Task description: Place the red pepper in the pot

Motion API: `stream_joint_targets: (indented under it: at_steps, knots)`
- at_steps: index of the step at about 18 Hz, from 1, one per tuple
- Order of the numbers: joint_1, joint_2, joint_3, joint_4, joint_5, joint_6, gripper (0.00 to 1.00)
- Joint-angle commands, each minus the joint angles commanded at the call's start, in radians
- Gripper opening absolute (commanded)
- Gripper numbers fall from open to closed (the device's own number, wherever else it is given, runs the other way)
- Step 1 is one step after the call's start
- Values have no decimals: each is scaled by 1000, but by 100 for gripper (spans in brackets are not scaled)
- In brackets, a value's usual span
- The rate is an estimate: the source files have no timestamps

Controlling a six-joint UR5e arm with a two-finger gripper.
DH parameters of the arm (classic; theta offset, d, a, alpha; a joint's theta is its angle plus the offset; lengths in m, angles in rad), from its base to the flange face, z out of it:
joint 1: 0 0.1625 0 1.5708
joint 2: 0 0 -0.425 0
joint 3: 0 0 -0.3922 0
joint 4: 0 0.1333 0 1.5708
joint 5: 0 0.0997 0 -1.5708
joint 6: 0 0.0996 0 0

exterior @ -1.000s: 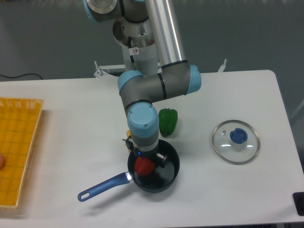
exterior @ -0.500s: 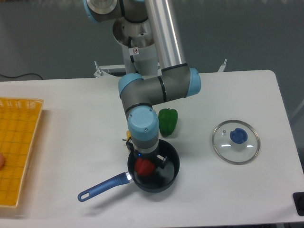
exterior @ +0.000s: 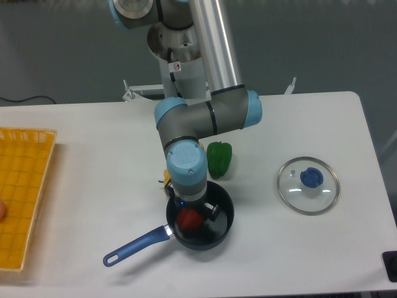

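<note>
Sitting inside the small round black pot with its long blue handle, the glossy red pepper lies under the two-finger gripper, its grip unclear, green pepper just behind

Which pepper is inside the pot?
The red pepper. It sits inside the black pot right under the pincer, while the green pepper stands outside on the table.

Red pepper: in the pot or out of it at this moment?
In. The red pepper sits within the rim of the pot, under the gripper; whether it has been released cannot be told.
</note>
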Motion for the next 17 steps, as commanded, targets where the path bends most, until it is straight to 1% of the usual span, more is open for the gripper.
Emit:
stream_joint_targets:
  at_steps: [4,5,7,10,13,17]
  knots:
    - [0,3,6,0,0,-2,95]
    - [0,8,8,-2,-2,1,97]
    - [6,29,12,0,-5,6,100]
    - [5,48,17,2,2,9,100]
    - [14,83,48,-2,-3,9,100]
    - [28,123,48,-2,-6,24,100]
